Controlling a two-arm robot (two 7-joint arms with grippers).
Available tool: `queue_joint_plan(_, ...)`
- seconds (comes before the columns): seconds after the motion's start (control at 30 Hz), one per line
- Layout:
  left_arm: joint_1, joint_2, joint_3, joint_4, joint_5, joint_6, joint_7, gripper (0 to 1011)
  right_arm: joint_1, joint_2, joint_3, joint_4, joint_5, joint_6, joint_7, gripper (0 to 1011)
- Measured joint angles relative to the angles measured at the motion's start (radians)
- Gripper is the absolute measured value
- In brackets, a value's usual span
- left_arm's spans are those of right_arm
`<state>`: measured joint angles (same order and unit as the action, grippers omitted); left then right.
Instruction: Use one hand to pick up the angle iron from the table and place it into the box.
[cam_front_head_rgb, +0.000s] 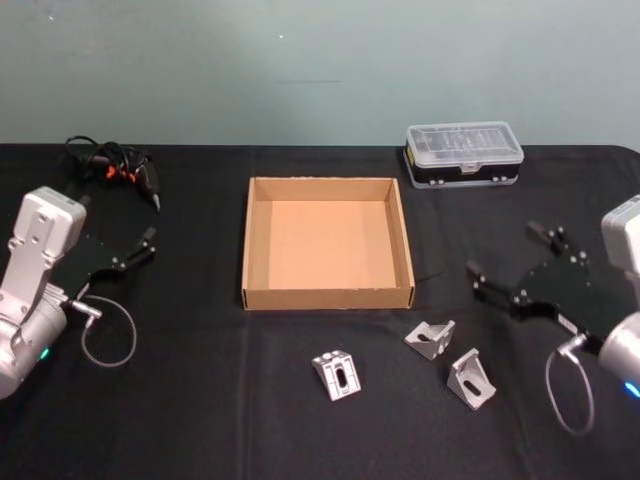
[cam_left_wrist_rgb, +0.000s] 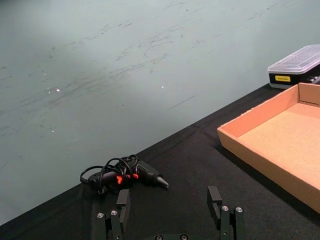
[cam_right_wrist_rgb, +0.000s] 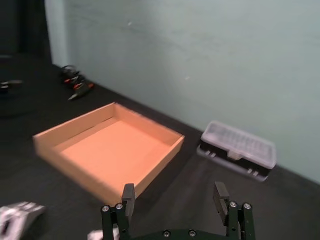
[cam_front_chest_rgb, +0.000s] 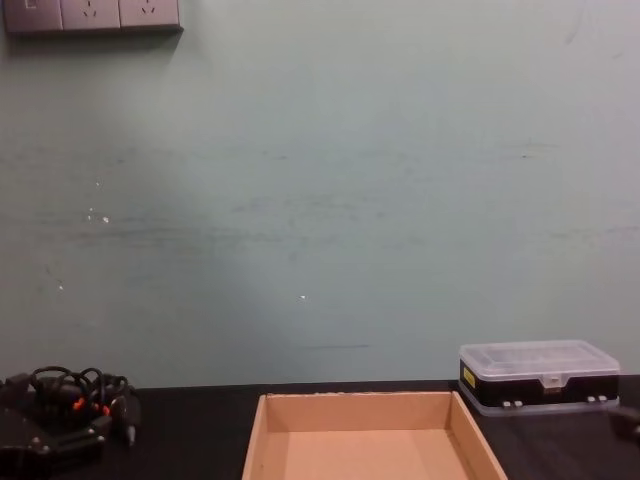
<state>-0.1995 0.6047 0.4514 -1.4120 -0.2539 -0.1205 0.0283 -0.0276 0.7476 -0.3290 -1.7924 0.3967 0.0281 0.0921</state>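
Three silver angle irons lie on the black table (cam_front_head_rgb: 200, 420) in front of the box: one (cam_front_head_rgb: 337, 375) near the middle, one (cam_front_head_rgb: 430, 339) close to the box's front right corner, one (cam_front_head_rgb: 471, 379) further right. The tan cardboard box (cam_front_head_rgb: 328, 296) (cam_right_wrist_rgb: 75, 165) (cam_left_wrist_rgb: 260, 160) (cam_front_chest_rgb: 262, 430) stands empty at the table's centre. My right gripper (cam_front_head_rgb: 505, 262) (cam_right_wrist_rgb: 174, 200) hovers open to the right of the box, with nothing between its fingers. My left gripper (cam_front_head_rgb: 148, 245) (cam_left_wrist_rgb: 167, 202) rests open at the far left, away from the brackets.
A clear-lidded black plastic case (cam_front_head_rgb: 463, 155) (cam_front_chest_rgb: 540, 375) (cam_right_wrist_rgb: 237, 150) sits behind the box's right corner. A black tool with orange marks and a coiled cable (cam_front_head_rgb: 115, 170) (cam_left_wrist_rgb: 125, 175) (cam_front_chest_rgb: 70, 400) lies at the back left. A wall stands behind the table.
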Motion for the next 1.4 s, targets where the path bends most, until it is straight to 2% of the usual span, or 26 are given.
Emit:
queue_joint_plan(0.2,0.0,0.0,0.0,0.0,0.0,0.0,0.0,1011,-0.109,0.055,0.054,-0.136,0.091,0.129,0.029,1000)
queue_joint_plan(0.27,0.0,0.0,0.0,0.0,0.0,0.0,0.0,1011,-0.131,0.066,0.062,-0.161,0.105,0.158,0.033,1000)
queue_joint_plan(0.4,0.0,0.0,0.0,0.0,0.0,0.0,0.0,1011,-0.186,0.087,0.076,-0.217,0.133,0.253,0.034,1000)
queue_joint_plan(0.53,0.0,0.0,0.0,0.0,0.0,0.0,0.0,1011,-0.202,0.091,0.074,-0.239,0.139,0.323,0.033,1000)
queue_joint_plan(0.7,0.0,0.0,0.0,0.0,0.0,0.0,0.0,1011,-0.187,0.07,0.059,-0.234,0.138,0.393,0.029,1000)
queue_joint_plan(0.93,0.0,0.0,0.0,0.0,0.0,0.0,0.0,1011,-0.133,0.024,0.025,-0.199,0.104,0.452,0.02,1000)
queue_joint_plan(1.4,0.0,0.0,0.0,0.0,0.0,0.0,0.0,1011,-0.061,-0.04,-0.006,-0.137,0.039,0.493,0.022,1000)
